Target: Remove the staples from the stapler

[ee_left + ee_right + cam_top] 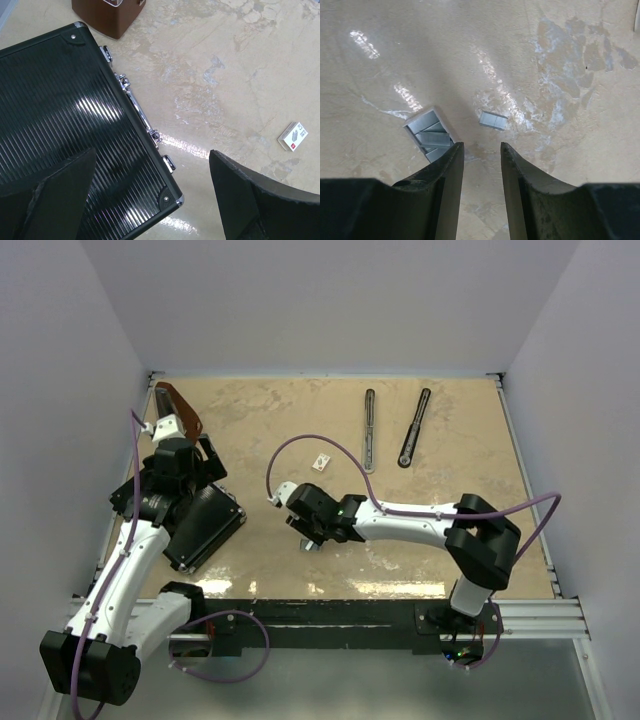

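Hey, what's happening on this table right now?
The stapler lies in two pieces at the far side. The right gripper, jaws slightly apart and empty, hovers by a loose strip of staples beside a small open box holding more. The left gripper hangs wide open above the edge of a black case.

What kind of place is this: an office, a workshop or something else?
Most likely a robot test cell in a lab. Plain white walls box in a tan table, a left arm and a right arm are bolted at its near edge, and a stapler lies there in two pieces.
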Controlling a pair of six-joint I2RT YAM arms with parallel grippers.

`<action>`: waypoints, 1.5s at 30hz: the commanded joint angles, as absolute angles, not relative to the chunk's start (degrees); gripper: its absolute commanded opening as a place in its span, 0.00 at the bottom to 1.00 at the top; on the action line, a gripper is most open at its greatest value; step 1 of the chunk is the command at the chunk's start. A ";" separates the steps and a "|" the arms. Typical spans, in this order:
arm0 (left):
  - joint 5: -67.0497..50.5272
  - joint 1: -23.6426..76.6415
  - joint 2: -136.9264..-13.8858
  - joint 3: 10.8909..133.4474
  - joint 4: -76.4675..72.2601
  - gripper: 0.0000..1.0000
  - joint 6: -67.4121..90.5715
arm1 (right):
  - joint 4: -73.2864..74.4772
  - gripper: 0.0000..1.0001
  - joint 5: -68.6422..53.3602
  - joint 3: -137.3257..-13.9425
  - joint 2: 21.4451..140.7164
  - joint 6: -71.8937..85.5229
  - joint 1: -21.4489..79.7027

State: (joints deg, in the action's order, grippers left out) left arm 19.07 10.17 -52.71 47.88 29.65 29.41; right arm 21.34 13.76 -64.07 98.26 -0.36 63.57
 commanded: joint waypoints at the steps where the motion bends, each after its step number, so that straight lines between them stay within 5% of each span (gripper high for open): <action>1: 18.46 9.93 -52.82 47.90 27.25 1.00 29.44 | 19.51 0.39 14.77 -62.93 96.68 2.55 63.28; 45: 18.37 9.84 -52.91 47.99 27.16 1.00 29.44 | 18.46 0.39 11.07 -63.19 100.99 4.48 63.28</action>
State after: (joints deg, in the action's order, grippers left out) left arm 18.55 10.17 -52.88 47.88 29.58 29.41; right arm 20.08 10.96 -62.00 100.16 3.53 63.11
